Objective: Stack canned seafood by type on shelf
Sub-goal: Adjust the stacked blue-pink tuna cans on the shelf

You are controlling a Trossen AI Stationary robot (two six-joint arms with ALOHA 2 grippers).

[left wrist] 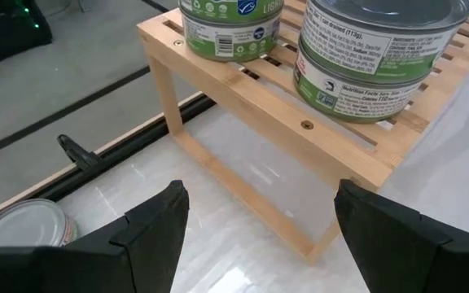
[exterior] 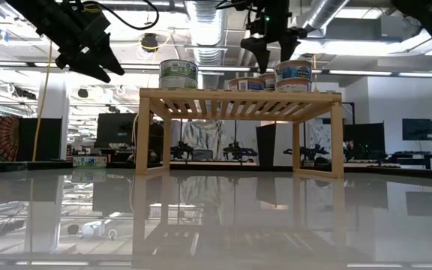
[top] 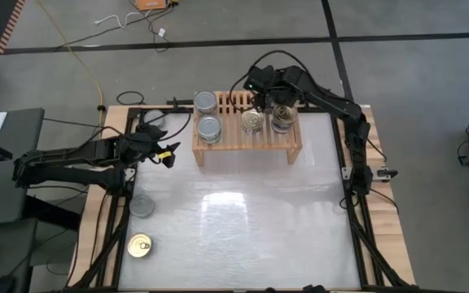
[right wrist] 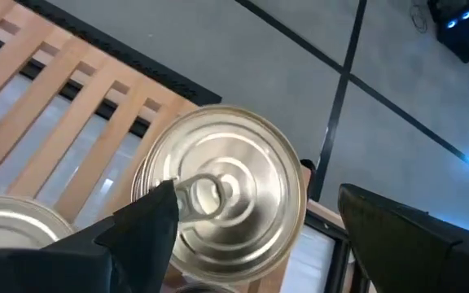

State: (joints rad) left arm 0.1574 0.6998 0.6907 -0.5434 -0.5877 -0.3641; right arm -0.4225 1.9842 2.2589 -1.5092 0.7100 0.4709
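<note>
Most tins are already on the shelf [top: 247, 146] at 12 o'clock: silver at its left, gold-ring at its right. Right gripper [top: 269, 104] hovers released above; left gripper [top: 166, 151] empty, spread. Two tins [top: 140, 245] wait at 8 o'clock.

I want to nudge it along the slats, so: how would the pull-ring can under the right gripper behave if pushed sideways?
The pull-ring can looks rigid metal, so it should slide rather than deform. It seems to top a stack near the shelf end, so a push may shift it off the can below. The right gripper is open above it.
</note>
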